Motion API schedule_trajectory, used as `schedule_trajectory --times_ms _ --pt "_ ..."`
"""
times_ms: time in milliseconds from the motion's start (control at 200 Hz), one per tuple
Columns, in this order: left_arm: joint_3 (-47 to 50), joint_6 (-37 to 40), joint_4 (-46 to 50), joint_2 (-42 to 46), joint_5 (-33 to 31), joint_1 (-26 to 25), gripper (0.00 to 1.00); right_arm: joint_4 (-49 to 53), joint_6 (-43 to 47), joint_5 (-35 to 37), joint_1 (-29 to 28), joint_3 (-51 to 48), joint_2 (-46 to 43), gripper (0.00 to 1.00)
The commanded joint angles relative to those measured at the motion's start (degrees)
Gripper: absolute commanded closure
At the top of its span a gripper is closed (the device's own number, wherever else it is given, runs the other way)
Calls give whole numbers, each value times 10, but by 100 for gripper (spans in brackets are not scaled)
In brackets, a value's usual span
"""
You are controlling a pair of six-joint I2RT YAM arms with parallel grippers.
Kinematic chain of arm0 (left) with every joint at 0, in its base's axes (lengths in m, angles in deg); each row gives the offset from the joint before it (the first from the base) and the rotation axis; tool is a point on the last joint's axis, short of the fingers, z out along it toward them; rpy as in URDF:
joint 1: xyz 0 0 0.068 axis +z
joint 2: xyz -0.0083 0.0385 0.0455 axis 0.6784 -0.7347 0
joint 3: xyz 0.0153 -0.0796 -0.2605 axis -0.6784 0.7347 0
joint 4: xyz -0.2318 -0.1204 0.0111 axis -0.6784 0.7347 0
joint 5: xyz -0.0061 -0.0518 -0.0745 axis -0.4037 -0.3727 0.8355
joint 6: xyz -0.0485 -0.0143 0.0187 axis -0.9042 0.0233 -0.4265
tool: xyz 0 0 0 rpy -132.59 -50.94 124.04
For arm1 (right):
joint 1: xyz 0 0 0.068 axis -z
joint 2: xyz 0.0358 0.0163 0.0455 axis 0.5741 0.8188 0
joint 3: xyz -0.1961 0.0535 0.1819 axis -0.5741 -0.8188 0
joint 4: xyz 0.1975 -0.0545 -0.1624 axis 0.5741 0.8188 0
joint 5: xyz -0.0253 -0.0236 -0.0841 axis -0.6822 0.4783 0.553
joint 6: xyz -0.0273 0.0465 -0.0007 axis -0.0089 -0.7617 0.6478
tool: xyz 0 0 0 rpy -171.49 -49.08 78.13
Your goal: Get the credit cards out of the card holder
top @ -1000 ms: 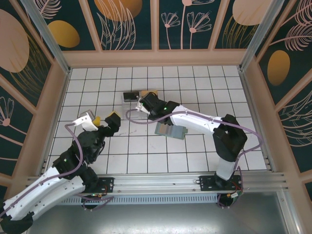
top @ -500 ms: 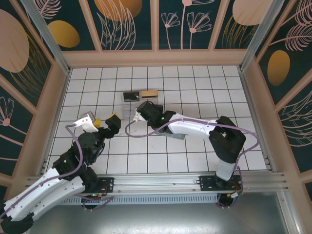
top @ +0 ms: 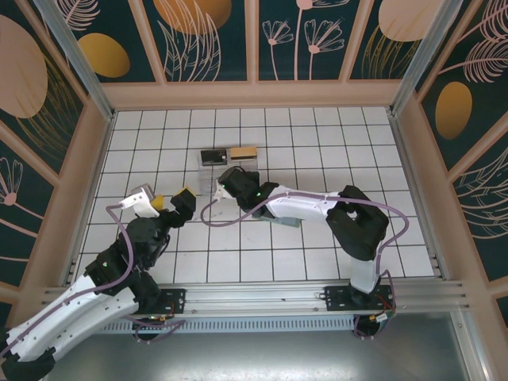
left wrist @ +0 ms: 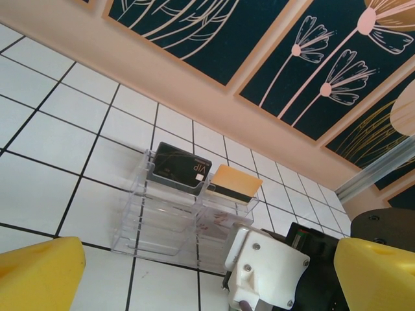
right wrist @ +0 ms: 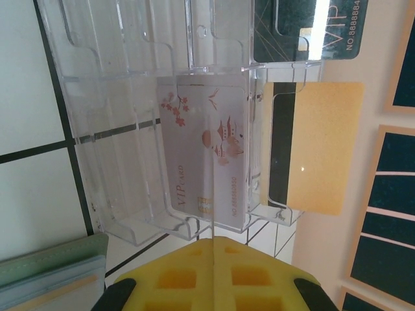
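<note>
The clear plastic box (top: 211,171) holds a tan-gold credit card (top: 243,152) (right wrist: 314,146) (left wrist: 237,183) and a black VIP card (left wrist: 178,170) in its far slots. A pale flowered VIP card (right wrist: 204,152) leans in a nearer slot. My right gripper (top: 225,181) (right wrist: 213,241) is shut, its yellow tips just short of that pale card's near edge. The grey-green card holder (right wrist: 45,265) (top: 289,220) lies behind it, mostly under the right forearm, with pale card edges showing in it. My left gripper (top: 171,198) (left wrist: 207,278) stands open and empty, left of the box.
The right arm's white wrist housing (left wrist: 266,262) sits directly ahead of the left gripper. Peach walls (top: 254,94) enclose the white tiled floor (top: 333,143). Open tiles lie to the far right and far left.
The right gripper, shut throughout, drew back a little from the box toward me. The tan card stayed standing in its slot. The forearm now covers more of the card holder.
</note>
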Motion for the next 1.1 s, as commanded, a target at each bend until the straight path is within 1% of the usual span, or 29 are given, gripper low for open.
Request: schedule_trajectory --times_ms 0,646,1096 --pt "4 -5 9 9 -6 2 1 -13 5 -2 2 21 10 100" --pt "5 -7 18 13 -12 2 1 -21 6 -18 10 44 42 100" --pt "9 -8 19 13 -15 2 1 -22 -2 -27 21 27 43 100"
